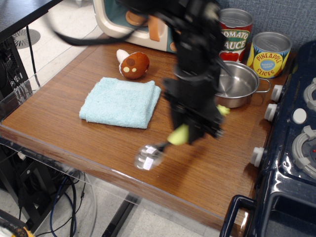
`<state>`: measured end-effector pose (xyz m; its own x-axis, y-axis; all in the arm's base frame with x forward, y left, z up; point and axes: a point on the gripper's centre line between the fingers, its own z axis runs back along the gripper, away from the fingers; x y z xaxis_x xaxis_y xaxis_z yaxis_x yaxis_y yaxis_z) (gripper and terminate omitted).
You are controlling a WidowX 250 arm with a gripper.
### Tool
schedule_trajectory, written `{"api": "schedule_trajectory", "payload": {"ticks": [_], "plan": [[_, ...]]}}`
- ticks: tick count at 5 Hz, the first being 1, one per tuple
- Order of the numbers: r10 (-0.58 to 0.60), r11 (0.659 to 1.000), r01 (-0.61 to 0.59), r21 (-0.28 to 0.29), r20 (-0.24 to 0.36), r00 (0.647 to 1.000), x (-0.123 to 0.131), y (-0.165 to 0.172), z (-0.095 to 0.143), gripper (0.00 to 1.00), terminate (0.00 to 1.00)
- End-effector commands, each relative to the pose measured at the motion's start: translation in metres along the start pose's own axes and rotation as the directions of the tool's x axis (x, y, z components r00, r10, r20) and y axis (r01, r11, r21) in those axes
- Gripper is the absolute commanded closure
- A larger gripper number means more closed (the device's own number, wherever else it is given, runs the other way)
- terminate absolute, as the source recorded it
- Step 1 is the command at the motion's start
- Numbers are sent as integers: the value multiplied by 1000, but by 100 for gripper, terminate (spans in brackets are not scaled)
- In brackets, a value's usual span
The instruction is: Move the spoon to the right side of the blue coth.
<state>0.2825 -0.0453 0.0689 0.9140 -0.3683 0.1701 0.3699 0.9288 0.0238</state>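
Observation:
The spoon (pixel 165 143) has a shiny metal bowl at the lower left and a lime-yellow handle rising into my gripper (pixel 191 132). The gripper is shut on the handle and holds the spoon tilted above the wooden table (pixel 89 143), bowl down and to the left. The picture is blurred by motion. The light-blue folded cloth (pixel 121 101) lies flat on the table to the left of the gripper, apart from it. The spoon's bowl hangs below and right of the cloth's front right corner.
A steel pot (pixel 239 85) stands behind the gripper on the right. Two tins (pixel 269 54) stand at the back right. A brown mushroom toy (pixel 133 65) lies behind the cloth. A toy stove (pixel 296 143) borders the right side. The table's front edge is close.

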Motion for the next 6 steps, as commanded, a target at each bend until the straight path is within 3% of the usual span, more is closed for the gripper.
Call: {"api": "schedule_trajectory", "payload": {"ticks": [1,4,6], "plan": [[211,976,-211,55,5,977,-46,74,39,100,0],[401,908,-384,166,-88,912,-66,186,17,100,0],[418,901,-389,194,-141,897,-71,228,-1,100,0]]}}
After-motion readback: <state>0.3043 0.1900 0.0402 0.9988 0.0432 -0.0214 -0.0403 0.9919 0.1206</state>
